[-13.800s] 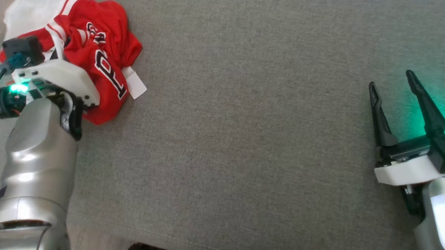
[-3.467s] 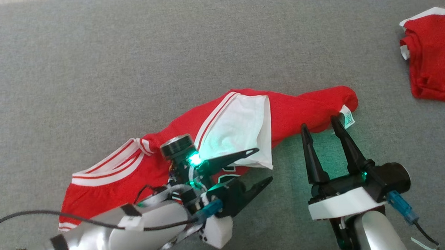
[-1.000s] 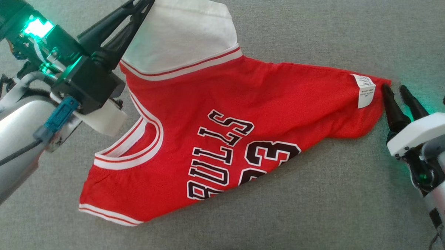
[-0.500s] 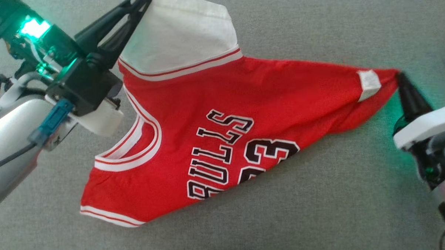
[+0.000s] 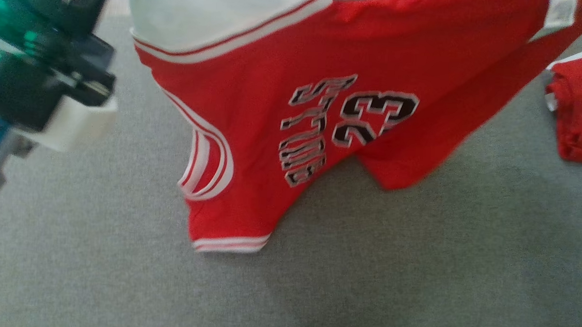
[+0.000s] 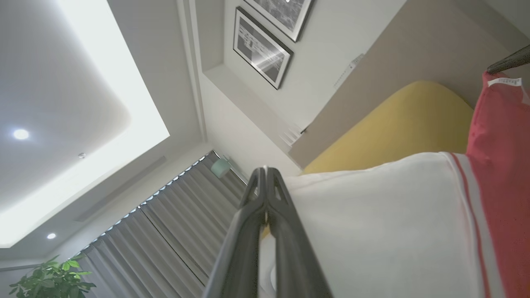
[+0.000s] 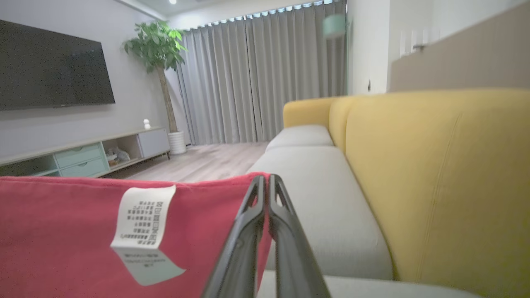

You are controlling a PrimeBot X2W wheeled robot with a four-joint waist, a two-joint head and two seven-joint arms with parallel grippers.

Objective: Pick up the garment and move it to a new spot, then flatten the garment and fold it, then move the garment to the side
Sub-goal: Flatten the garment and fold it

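Over grey seat [image 5: 122, 274], head view: garment [image 5: 435, 47] hangs spread, white sleeve [image 5: 204, 10] upper left, printed front facing the camera.
Red cloth [image 5: 578, 115]: crumpled on the seat, far right.
Left wrist view: left gripper [image 6: 265, 170] fingers pressed together, pinching the garment's white sleeve edge.
Right wrist view: right gripper [image 7: 265, 178] fingers pressed together, pinching the garment's red corner beside the care label [image 7: 143, 217].
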